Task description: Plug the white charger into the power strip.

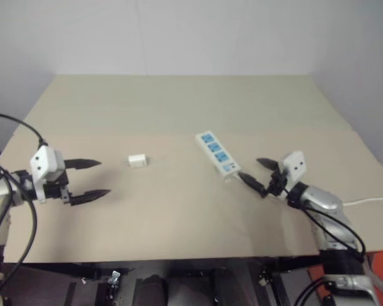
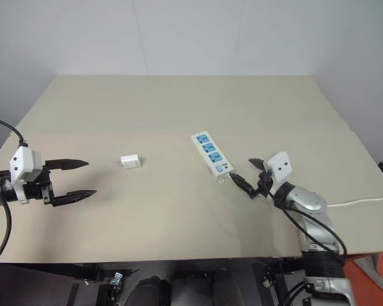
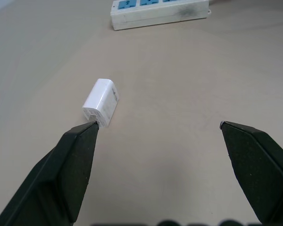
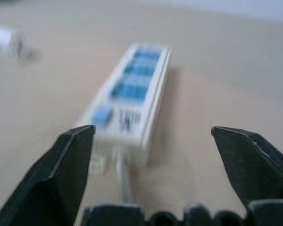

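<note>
1. Two hands show over the tan bench point(image 1: 179, 217), and we see both with fingers spread wide and nothing between them.
2. Our left hand point(image 1: 89, 178) hovers at the left side of the bench, its two black fingers pointing across toward the middle. It holds nothing.
3. Ahead of it, a little way off, the white charger point(image 1: 137, 160) lies on its side on the bench surface, touched by neither hand. In the left wrist view the charger point(image 3: 102, 102) sits just past the tip of one finger point(image 3: 75, 160), closer to that finger than to the other.
4. The power strip point(image 1: 216, 152) lies flat near the middle of the bench, angled, with its three blue socket faces up and all unoccupied. Its switch end points toward our right hand point(image 1: 259, 174).
5. Our right hand is just beside that switch end, apart from it, gripping nothing. In the right wrist view the strip point(image 4: 129, 96) lies straight ahead between the open fingers.
6. A thin white cord point(image 1: 370, 201) trails off the right edge of the bench.
7. The charger and strip are well apart.
</note>
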Robot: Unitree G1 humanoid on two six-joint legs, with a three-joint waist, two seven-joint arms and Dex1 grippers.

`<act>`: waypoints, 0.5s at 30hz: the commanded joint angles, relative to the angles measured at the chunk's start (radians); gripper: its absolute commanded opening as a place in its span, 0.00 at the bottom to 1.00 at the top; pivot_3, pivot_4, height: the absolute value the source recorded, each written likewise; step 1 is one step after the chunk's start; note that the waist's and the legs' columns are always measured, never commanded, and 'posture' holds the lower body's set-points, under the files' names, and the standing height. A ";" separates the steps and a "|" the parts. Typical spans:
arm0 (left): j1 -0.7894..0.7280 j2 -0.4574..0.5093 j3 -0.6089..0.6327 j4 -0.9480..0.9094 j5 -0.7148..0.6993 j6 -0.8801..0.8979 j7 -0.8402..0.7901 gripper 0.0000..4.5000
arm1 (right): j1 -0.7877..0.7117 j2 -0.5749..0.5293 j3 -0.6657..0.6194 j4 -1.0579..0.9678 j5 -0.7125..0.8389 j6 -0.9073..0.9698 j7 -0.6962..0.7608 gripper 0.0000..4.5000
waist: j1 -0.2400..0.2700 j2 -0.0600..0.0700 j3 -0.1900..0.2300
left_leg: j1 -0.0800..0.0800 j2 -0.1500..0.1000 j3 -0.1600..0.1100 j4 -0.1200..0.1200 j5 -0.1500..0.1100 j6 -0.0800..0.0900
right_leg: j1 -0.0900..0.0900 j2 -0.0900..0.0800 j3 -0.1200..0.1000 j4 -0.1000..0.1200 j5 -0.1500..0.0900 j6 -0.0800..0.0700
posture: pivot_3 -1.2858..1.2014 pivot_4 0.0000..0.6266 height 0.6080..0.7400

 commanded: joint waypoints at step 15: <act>0.017 0.014 0.025 -0.052 -0.002 0.006 0.040 1.00 | 0.012 0.142 0.134 0.028 -0.126 -0.069 -0.200 0.99 | -0.002 0.000 0.000 | -0.002 0.000 0.000 0.000 0.000 0.000 | -0.001 0.000 0.000 0.000 0.000 0.000 | 0.52 0.24 1.00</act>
